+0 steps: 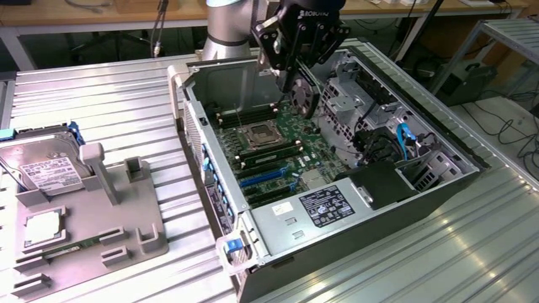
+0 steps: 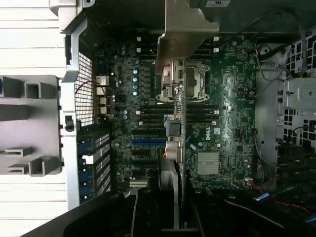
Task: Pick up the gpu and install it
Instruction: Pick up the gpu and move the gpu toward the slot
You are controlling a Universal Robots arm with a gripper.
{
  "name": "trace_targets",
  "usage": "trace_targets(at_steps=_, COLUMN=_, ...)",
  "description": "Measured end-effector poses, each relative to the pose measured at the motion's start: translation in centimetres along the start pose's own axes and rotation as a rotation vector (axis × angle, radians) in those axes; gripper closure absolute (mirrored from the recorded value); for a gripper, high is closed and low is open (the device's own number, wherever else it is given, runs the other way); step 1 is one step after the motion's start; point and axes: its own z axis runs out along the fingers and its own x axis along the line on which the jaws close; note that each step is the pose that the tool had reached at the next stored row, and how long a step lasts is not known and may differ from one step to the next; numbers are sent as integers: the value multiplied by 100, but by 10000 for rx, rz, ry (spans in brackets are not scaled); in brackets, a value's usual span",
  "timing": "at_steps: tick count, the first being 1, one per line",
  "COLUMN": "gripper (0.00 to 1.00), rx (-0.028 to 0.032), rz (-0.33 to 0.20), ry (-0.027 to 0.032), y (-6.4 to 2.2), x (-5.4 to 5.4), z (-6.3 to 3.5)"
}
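Black gripper (image 2: 177,217) grasps the thin green gpu card with silver bracket (image 2: 174,128), edge-on above the large green motherboard (image 2: 227,128) in the open grey computer case (image 1: 337,237)

Ribbed silver metal table (image 1: 110,95): bare, glossy, streaked with reflections. Open grey sheet-metal computer case (image 1: 221,79): dull walls, perforated panel. Large green motherboard (image 1: 291,148): matt board, shiny metal socket frame. Thin green gpu card (image 2: 174,158): silver metal end bracket, satin sheen. Black gripper (image 2: 180,202): matt, perhaps plastic, hard to tell. Grey slotted holder (image 1: 126,214) by table edge, exterior view's left: matt plastic. Silver hard drive (image 1: 47,167): glossy metal lid, white paper label.
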Motion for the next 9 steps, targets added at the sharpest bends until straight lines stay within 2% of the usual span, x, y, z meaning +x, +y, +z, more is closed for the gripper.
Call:
trace_targets(at_steps=6, gripper=72, rx=1, rz=0, ry=0, y=1, x=-101, z=4)
trace_targets(at_steps=9, gripper=72, rx=0, rz=2, ry=0, y=1, x=-116, z=5)
